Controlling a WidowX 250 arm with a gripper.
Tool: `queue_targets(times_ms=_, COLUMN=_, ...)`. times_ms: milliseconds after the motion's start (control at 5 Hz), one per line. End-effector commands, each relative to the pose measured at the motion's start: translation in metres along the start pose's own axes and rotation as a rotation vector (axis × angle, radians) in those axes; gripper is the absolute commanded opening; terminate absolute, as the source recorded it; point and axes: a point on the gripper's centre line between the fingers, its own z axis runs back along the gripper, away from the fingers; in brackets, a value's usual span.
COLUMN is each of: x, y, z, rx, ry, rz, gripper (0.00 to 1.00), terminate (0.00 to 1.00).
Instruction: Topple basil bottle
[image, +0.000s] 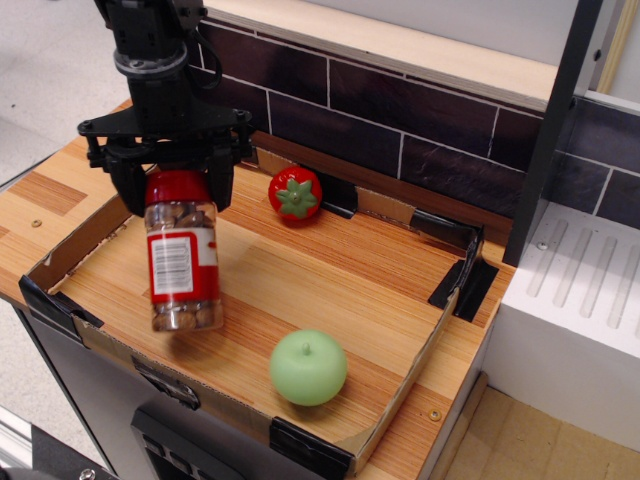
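bottle (182, 254): clear jar, red cap, red-white label, brownish contents
pose: near upright, seemingly tilted slightly
place: front-left of tray

One basil bottle (182, 260), one green apple (308, 368), one red tomato (295, 194), one tray (440, 330).

Robot arm: matte black throughout. A cylindrical wrist section with a grey ring band meets a wide black crossbar. The gripper (172, 188) carries two thick black fingers (217, 182) with blocky, angular housings.

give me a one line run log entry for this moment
claw: shut on basil bottle cap | bottle: upright, slightly tilted, not toppled | tray: apple, tomato untouched
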Motion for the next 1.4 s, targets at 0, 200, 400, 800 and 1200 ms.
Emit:
queue_targets(times_ms=0, x=0.045, y=-0.003, z=-0.015, rx=0.021, ry=-0.205, rz=0.000, gripper=0.00, terminate=0.00)
queue_targets(times_ms=200, x=0.047, y=-0.003, z=-0.026, rx=0.019, ry=-0.211, rz=0.008, gripper=0.00, terminate=0.00)
queue_targets(times_ms=400, x=0.041, y=0.000, z=-0.025, rx=0.011, ry=-0.199, rz=-0.007, gripper=1.00, terminate=0.00)
queue_targets(times_ms=800, x=0.046, y=-0.006, z=0.008, rx=-0.020, ry=-0.063, rz=0.073, gripper=1.00, terminate=0.00)
queue_targets(times_ms=1200, x=0.044, y=-0.015, z=0.045, rx=-0.078, ry=-0.070, rz=0.052, gripper=1.00, terminate=0.00)
